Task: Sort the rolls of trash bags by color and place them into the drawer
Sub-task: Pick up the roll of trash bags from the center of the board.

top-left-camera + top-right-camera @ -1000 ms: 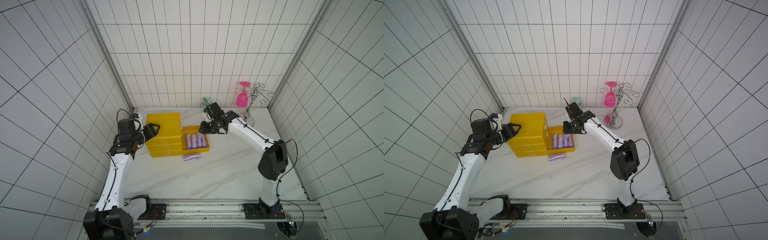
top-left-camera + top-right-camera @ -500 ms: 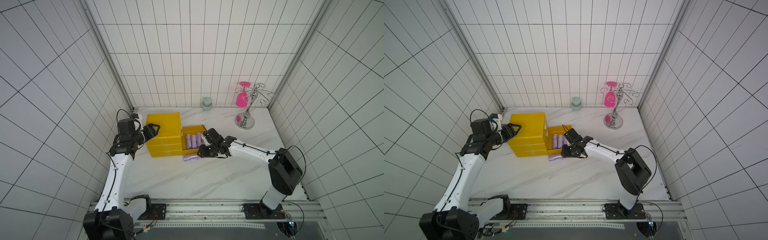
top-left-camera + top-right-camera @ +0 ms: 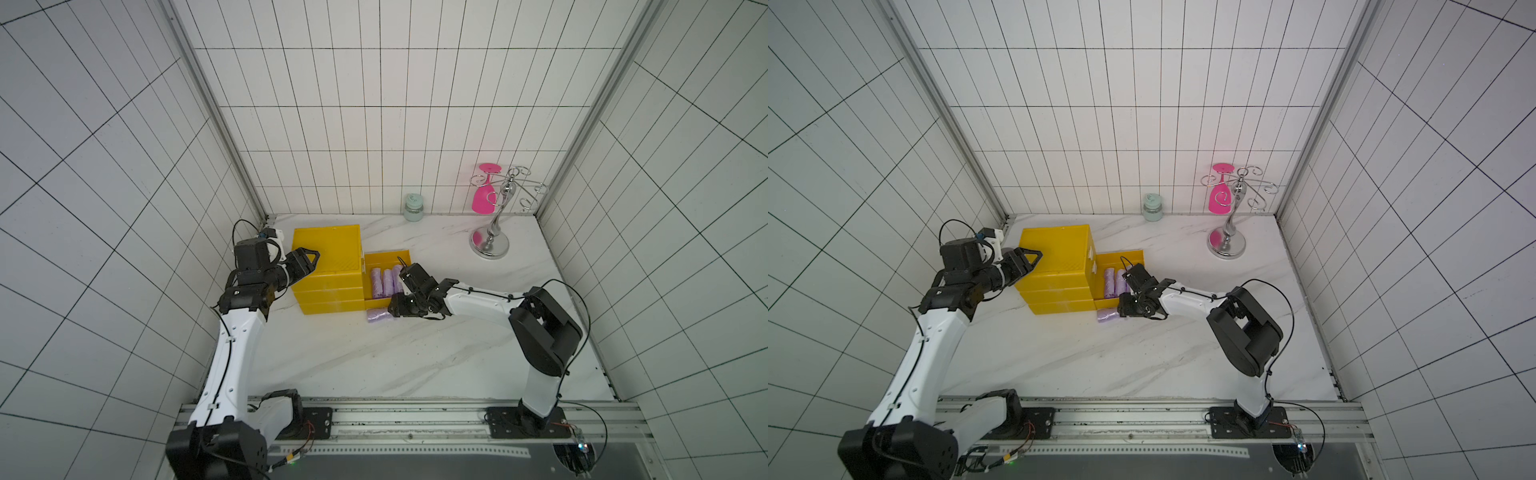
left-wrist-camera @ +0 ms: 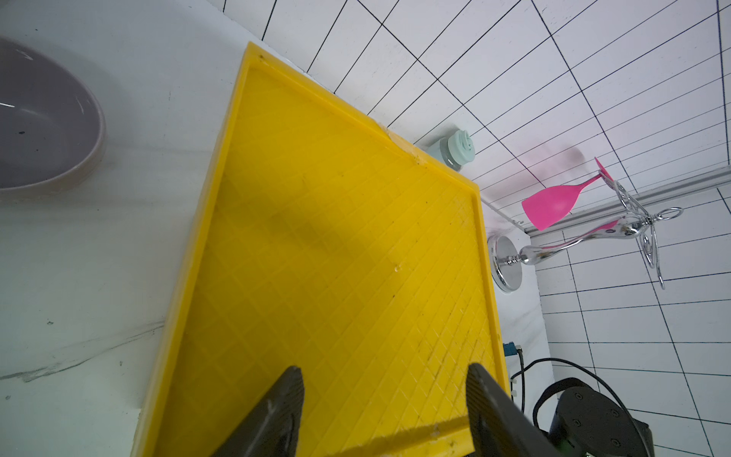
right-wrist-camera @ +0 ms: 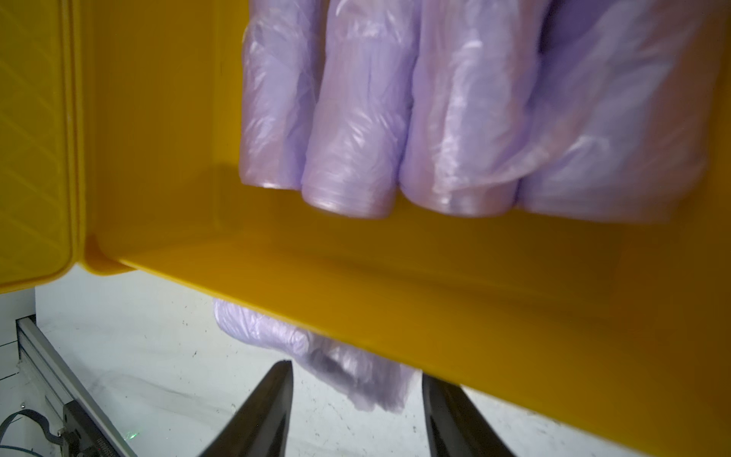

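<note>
Several lilac rolls of trash bags point(image 3: 384, 282) point(image 5: 375, 118) lie side by side in the pulled-out bottom drawer point(image 3: 386, 258) point(image 5: 395, 277) of a yellow cabinet point(image 3: 326, 249) point(image 4: 336, 237). One more lilac roll point(image 3: 378, 316) point(image 3: 1108, 315) point(image 5: 316, 352) lies on the table, partly under the drawer's front edge. My right gripper point(image 3: 395, 309) point(image 5: 356, 374) is low at that roll's right end, open, with the end just between the fingertips and untouched. My left gripper point(image 3: 313, 257) point(image 4: 383, 370) hovers open over the cabinet's top, holding nothing.
A lilac-grey bowl point(image 4: 47, 130) sits on the table beyond the cabinet, seen only in the left wrist view. By the back wall stand a mint jar point(image 3: 413, 208) and a chrome rack point(image 3: 490, 245) with a pink glass point(image 3: 484, 195) hanging from it.
My right arm swung from behind the drawer to its front and came down beside the loose lilac roll, its jaws widening. The left arm has not moved.
</note>
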Tool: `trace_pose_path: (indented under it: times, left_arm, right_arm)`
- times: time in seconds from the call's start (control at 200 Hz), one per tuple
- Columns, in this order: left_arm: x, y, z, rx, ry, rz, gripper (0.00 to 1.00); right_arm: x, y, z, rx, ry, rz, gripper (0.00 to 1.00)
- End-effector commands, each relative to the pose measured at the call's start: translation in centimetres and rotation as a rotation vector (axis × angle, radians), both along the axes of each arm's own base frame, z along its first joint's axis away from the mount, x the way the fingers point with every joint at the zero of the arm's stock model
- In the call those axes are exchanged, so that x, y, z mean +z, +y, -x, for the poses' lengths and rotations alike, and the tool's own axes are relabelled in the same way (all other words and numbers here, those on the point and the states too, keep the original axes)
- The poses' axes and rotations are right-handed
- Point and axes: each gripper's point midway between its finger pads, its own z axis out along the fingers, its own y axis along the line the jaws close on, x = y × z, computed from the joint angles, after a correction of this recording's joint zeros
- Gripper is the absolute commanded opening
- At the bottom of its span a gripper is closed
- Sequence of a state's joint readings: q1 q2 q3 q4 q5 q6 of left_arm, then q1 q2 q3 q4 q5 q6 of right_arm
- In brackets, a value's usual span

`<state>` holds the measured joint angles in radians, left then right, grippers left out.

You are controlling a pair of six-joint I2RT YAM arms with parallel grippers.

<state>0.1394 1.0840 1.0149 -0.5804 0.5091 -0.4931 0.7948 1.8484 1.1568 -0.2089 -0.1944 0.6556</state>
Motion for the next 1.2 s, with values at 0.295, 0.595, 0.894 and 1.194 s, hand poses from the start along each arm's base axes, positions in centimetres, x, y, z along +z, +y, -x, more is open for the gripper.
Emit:
trace_pose_path:
  times: [0.295,0.595,0.894,1.194]
  left_arm:
    - [-0.9,0.0,0.7,0.004,0.04,0.001,0.65]
    - [-1.0,0.0,0.8,0.005,0.04,0.003,0.65]
    - [-0.9,0.1,0.8,0.008,0.038,-0.002,0.65]
    - [-0.9,0.1,0.8,0.009,0.038,0.0,0.65]
  right_arm:
    - [0.2,2.8,3.3,0.102,0.008,-0.033,0.56]
    - [1.9,6.1,8.5,0.25,0.018,-0.084,0.55]
    - [2.9,3.6,8.9,0.257,-0.075,0.097,0.49]
    - [2.5,5.2,6.1,0.255,-0.09,0.105,0.47]
